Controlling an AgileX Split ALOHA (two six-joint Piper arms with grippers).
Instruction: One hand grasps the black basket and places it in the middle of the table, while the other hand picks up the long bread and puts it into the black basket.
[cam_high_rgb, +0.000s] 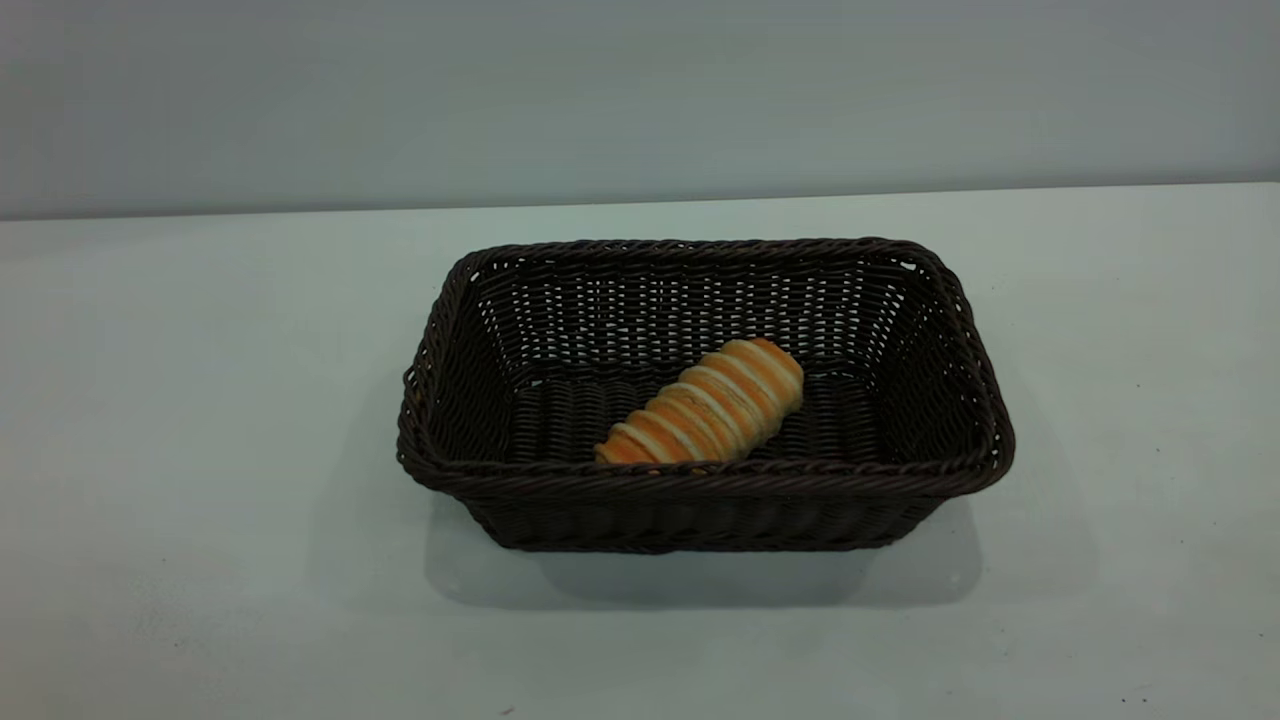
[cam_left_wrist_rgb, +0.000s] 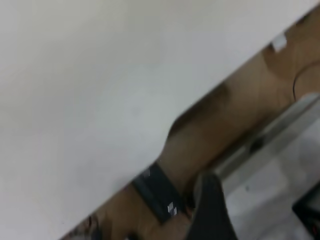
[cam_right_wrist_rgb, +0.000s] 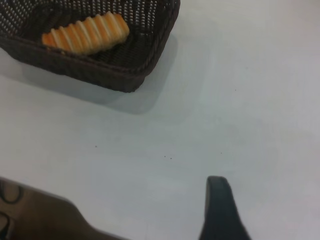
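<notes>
The black basket (cam_high_rgb: 705, 400) stands upright in the middle of the white table (cam_high_rgb: 200, 450). The long bread (cam_high_rgb: 705, 405) lies inside it on the bottom, slanted, toward the front wall. Neither arm shows in the exterior view. The right wrist view shows the basket (cam_right_wrist_rgb: 125, 70) with the bread (cam_right_wrist_rgb: 86, 34) in it, some way off from my right gripper (cam_right_wrist_rgb: 220, 210), which hangs over bare table and holds nothing. My left gripper (cam_left_wrist_rgb: 212, 210) is off beyond the table's edge (cam_left_wrist_rgb: 165, 135), over brown floor, with nothing in it.
The white table (cam_right_wrist_rgb: 225, 100) runs bare around the basket, with a few tiny dark specks (cam_right_wrist_rgb: 167, 158). A grey wall (cam_high_rgb: 640, 90) stands behind the table. A dark bracket (cam_left_wrist_rgb: 155, 192) and pale frame parts (cam_left_wrist_rgb: 270, 135) lie past the table edge near the left gripper.
</notes>
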